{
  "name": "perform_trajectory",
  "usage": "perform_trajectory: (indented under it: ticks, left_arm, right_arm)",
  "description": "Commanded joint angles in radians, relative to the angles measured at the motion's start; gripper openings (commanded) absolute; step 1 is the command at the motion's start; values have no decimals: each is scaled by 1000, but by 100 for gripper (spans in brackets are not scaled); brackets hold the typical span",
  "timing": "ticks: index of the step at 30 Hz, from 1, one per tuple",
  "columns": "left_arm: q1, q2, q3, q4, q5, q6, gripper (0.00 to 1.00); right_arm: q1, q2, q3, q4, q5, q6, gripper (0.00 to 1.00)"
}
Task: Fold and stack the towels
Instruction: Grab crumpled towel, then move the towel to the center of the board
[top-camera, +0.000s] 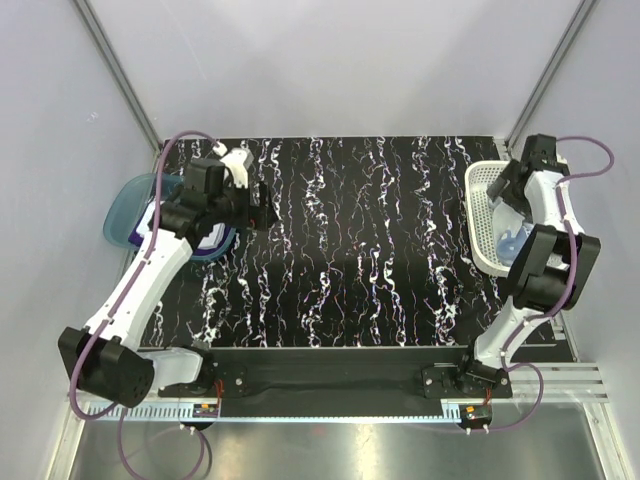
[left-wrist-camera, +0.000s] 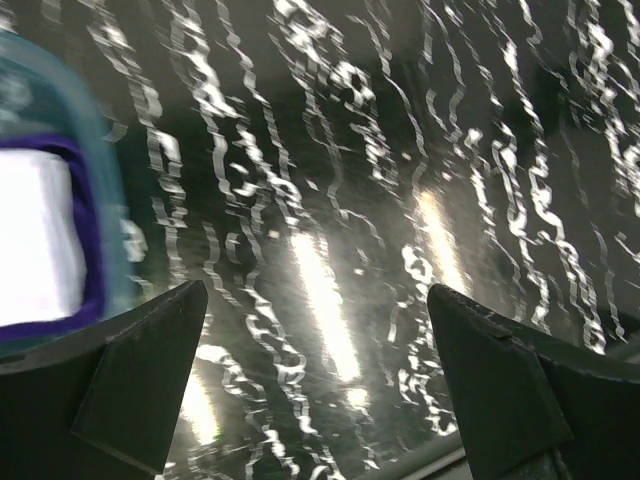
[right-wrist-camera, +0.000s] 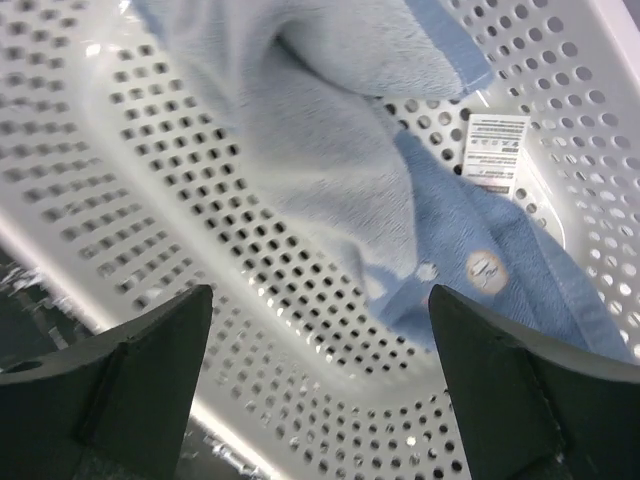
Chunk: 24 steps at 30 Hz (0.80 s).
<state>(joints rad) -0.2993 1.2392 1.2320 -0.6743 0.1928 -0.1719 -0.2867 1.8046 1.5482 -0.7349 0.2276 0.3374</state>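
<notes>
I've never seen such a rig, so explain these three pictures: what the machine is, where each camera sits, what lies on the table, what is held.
Two white robot arms stand at the near edge of a black marbled table, each ending in a two-finger gripper. One picture looks down from above; the other two come from cameras on the wrists. The left gripper hangs open over the table, beside a translucent teal tray holding a white towel on a deep purple towel. The right gripper is open above a crumpled light blue towel in a white perforated plastic basket. Neither holds anything.
</notes>
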Motion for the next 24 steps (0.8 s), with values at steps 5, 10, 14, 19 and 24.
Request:
perform_trajectory:
  ticks: [5, 10, 14, 19, 24]
  left_arm:
    - [2, 25, -39, 136, 128, -31, 99]
    - [0, 45, -39, 174, 157, -63, 99]
    - [0, 42, -8, 156, 102, -66, 99]
    - [-1, 11, 23, 170, 27, -51, 99]
    - [0, -53, -20, 284, 126, -73, 99]
  right_arm:
    - [-97, 188, 39, 72, -56, -58, 89]
    - [-115, 266, 96, 98, -57, -99, 66]
    - [-115, 237, 151, 71, -45, -144, 25]
    - [-115, 127, 294, -6, -124, -155, 5]
    - [-115, -68, 395, 3, -414, -92, 5]
